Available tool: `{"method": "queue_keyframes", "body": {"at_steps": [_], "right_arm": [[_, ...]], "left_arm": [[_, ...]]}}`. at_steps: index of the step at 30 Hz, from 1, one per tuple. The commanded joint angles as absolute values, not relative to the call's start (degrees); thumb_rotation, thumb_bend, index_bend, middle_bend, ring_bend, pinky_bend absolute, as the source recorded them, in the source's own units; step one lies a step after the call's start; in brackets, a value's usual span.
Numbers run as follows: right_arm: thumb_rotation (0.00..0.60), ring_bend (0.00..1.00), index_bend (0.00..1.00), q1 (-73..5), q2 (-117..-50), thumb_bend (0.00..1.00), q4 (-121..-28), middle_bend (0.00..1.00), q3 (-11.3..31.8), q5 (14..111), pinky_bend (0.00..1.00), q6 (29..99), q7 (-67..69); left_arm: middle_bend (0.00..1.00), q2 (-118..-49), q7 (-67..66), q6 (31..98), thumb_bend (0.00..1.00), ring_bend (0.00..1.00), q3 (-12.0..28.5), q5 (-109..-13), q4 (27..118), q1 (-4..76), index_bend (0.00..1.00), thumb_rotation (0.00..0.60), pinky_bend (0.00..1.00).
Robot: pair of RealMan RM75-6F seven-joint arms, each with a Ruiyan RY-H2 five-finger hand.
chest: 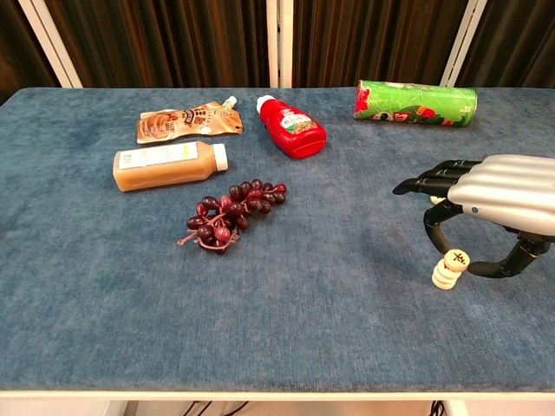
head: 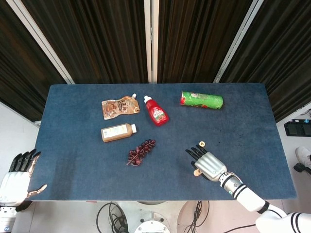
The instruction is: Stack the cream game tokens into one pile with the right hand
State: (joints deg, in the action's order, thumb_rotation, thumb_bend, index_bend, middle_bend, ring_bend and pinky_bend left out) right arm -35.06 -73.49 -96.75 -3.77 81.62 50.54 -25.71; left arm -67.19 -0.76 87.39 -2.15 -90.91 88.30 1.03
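Nearby, bare blue surface [chest: 347,329] all around token pile [chest: 447,272], front edge close. Right hand [chest: 494,195]: fingers [chest: 438,227] pinching top token on pile. Left hand [head: 17,177] off surface, fingers spread.

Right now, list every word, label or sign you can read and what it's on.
Top cream token: a dark character, too small to read.
Green can: print blurred.
Red bottle: label unreadable.
Juice bottle: label too small.
Brown pouch: print illegible.

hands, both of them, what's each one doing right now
Left hand: open, holding nothing, off the table's edge.
Right hand: fingers pinching a cream token atop the token pile.
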Motion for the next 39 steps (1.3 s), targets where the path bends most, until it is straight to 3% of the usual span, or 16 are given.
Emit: {"method": "queue_keyframes", "body": {"at_steps": [1, 39], "right_arm": [[0.6, 0.0, 0.53, -35.05, -73.62, 0.27, -96.69, 0.04, -3.8, 81.53, 0.0, 50.46, -25.91], [0.6, 0.0, 0.38, -35.3, -72.62, 0.25, -98.5, 0.02, -3.58, 80.04, 0.0, 50.03, -26.9]], "left_arm": [[0.0, -67.25, -0.71, 87.42, 0.11, 0.0, -2.15, -90.91, 88.2, 1.01, 0.0, 0.6, 0.0], [0.0, -67.3, -0.25, 87.7, 0.11, 0.0, -2.19, -91.04, 87.88, 0.85, 0.0, 0.6, 0.0]]}}
